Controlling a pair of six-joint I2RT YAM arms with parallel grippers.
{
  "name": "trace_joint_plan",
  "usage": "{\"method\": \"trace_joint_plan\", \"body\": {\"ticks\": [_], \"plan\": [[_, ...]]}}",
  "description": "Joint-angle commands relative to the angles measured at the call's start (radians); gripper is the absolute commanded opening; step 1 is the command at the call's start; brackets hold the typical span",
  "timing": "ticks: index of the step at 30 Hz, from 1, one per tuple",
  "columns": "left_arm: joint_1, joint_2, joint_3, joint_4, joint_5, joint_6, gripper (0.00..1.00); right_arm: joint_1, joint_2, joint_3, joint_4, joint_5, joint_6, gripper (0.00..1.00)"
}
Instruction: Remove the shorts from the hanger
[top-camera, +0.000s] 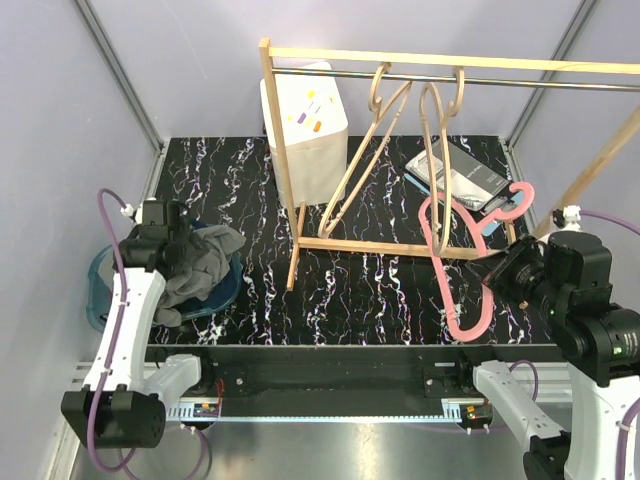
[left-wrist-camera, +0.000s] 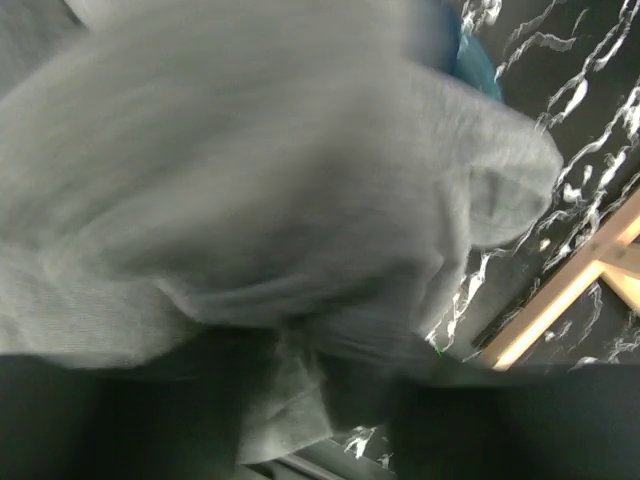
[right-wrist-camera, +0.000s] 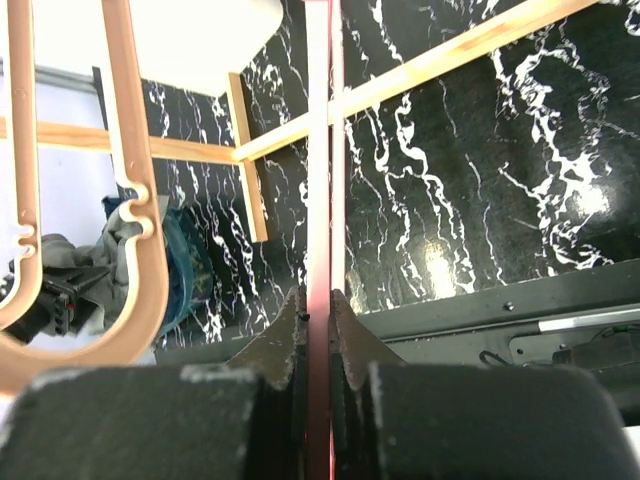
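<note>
The dark grey shorts (top-camera: 205, 265) lie bunched over a blue bin (top-camera: 100, 285) at the left. My left gripper (top-camera: 170, 240) is pressed into their upper left side. In the left wrist view the grey cloth (left-wrist-camera: 280, 180) fills the blurred frame, and a fold runs down between the dark fingers of my left gripper (left-wrist-camera: 320, 400), which is opening. My right gripper (top-camera: 505, 272) is shut on the bare pink hanger (top-camera: 450, 270), its thin bar (right-wrist-camera: 320, 150) clamped between the jaws of my right gripper (right-wrist-camera: 318, 310). The cartoon-print shorts are not visible.
A wooden rack (top-camera: 300, 200) stands mid-table with two bare wooden hangers (top-camera: 375, 140) on its rail. A white box (top-camera: 305, 130) stands behind it and a dark flat packet (top-camera: 465, 180) lies at the back right. A wooden hanger (right-wrist-camera: 130, 180) hangs near the right wrist.
</note>
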Motion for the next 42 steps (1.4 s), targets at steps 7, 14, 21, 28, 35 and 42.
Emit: {"method": "trace_joint_plan", "body": {"ticks": [7, 14, 21, 28, 35, 42], "plan": [[-0.011, -0.158, 0.126, -0.102, 0.06, -0.122, 0.99, -0.002, -0.043, 0.037, -0.013, 0.113, 0.013, 0.0], [-0.113, -0.229, 0.106, -0.015, 0.344, -0.133, 0.99, -0.002, -0.02, 0.032, 0.011, 0.192, 0.019, 0.0], [-0.452, -0.244, 0.105, 0.007, 0.381, -0.118, 0.99, -0.002, -0.007, 0.06, 0.291, 0.127, -0.166, 0.0], [-0.558, -0.295, -0.015, 0.222, 0.721, -0.096, 0.99, -0.002, 0.036, 0.167, 0.473, 0.103, -0.252, 0.0], [-0.565, -0.347, 0.011, 0.324, 0.861, -0.118, 0.99, -0.002, 0.107, 0.219, 0.554, 0.09, -0.231, 0.0], [-0.566, -0.358, 0.085, 0.304, 0.927, -0.113, 0.99, -0.002, 0.131, 0.203, 0.577, 0.111, -0.062, 0.0]]}}
